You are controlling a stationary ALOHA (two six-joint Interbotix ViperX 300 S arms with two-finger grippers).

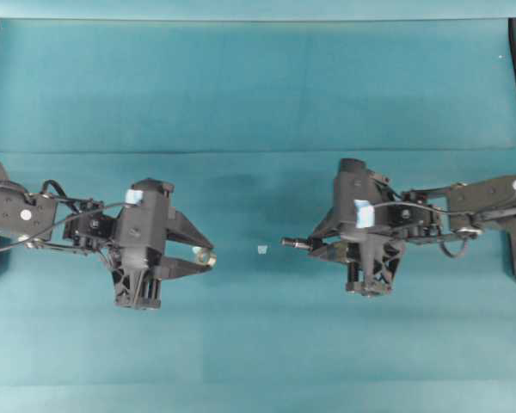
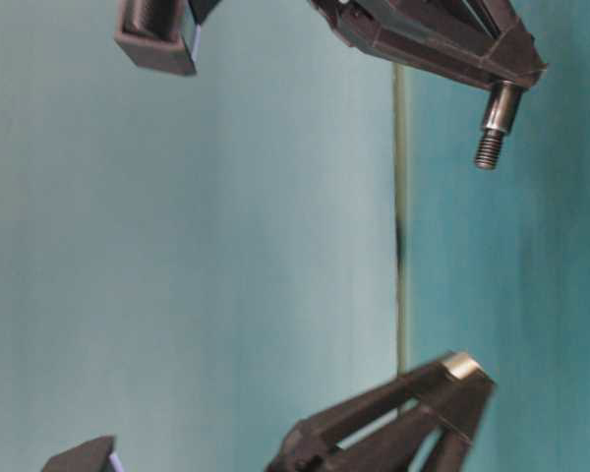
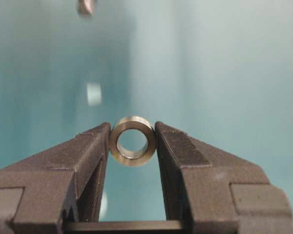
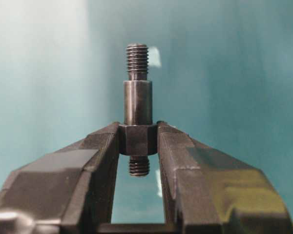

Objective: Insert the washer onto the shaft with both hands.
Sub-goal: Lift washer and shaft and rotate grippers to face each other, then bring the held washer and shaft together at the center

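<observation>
While the left end effector pinches the washer between its fingertips, jaws part closed on the ring's outer wall, the right end effector is clamped almost fully shut on the shaft at its thick middle collar. Both parts are held clear of the counter, well apart, with a small pale scrap lying on the cloth between them.

In the overhead view the shaft's long axis runs level, left to right, its threaded tip pointing out of the right fingers toward the left arm. The washer's hole faces along the left fingers' reach, toward the shaft, so bore and tip roughly face each other. The washer sits slightly lower in that view than the tip, so I judge a small sideways correction is needed before closing the gap. Neither arm looks clearly nearer the midpoint.

Each end effector bears a pale blue tag; no writing on them can be read.
</observation>
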